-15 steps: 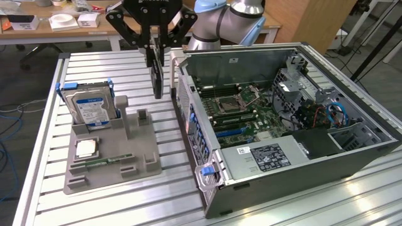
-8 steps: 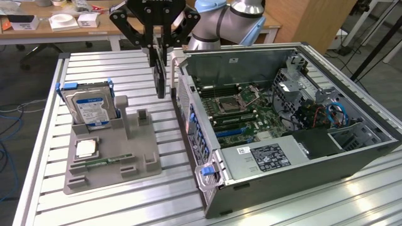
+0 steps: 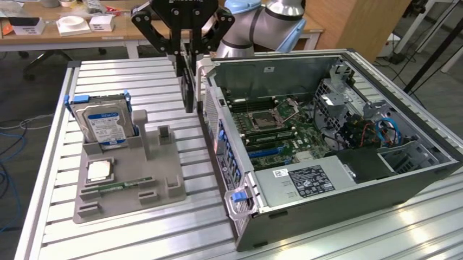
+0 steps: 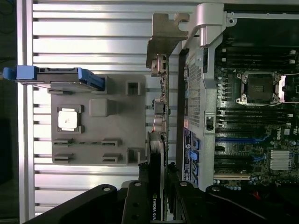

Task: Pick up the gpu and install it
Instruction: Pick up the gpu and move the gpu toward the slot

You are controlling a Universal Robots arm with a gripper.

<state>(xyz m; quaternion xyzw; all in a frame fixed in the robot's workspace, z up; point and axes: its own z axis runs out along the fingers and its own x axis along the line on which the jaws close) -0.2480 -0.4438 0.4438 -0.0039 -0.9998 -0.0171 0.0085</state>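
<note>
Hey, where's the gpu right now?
The gpu hangs edge-on in the gripper, clamped between its fingers. It is above the table, between the grey parts tray and the open computer case, close by the case's wall.

Thin dark silver-bracketed gpu [image 3: 188, 89], upright on edge, aloft just beside the computer case [image 3: 340, 203].

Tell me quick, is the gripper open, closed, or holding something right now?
Gripper: closed on the gpu, holding it on edge above the table, beside the open computer case.
</note>
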